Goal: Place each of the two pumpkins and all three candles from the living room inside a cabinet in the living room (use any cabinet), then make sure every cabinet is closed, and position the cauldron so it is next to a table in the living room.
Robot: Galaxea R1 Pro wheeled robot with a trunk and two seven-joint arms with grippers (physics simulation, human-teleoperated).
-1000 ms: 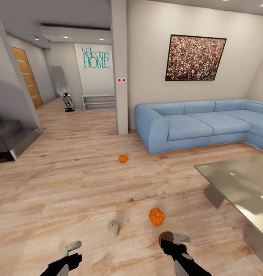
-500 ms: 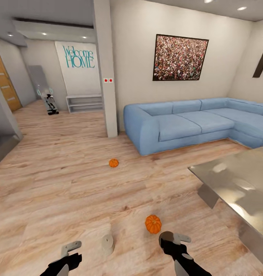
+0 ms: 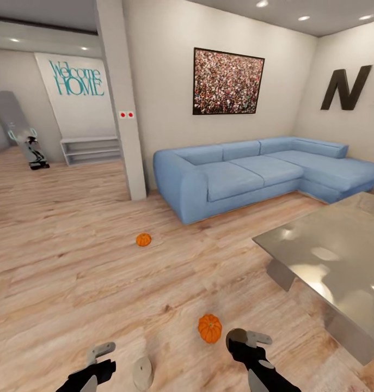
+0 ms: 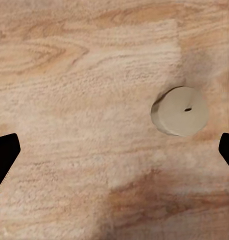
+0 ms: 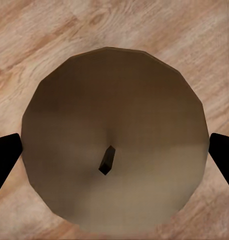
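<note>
Pumpkins sit on the wood floor (image 3: 72, 261): one (image 3: 209, 328) just ahead of the right gripper (image 3: 246, 342), which pinches a candle (image 5: 113, 137); another (image 3: 143, 239) lies farther off. The left gripper (image 3: 99, 354), jaws spread, hovers beside a second candle (image 3: 142, 373).

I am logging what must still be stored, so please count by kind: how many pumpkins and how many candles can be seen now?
Pumpkins: 2 (near pumpkin, far pumpkin)
Candles: 2 (floor candle, held candle between the jaws of the right gripper)
Total: 4
</note>
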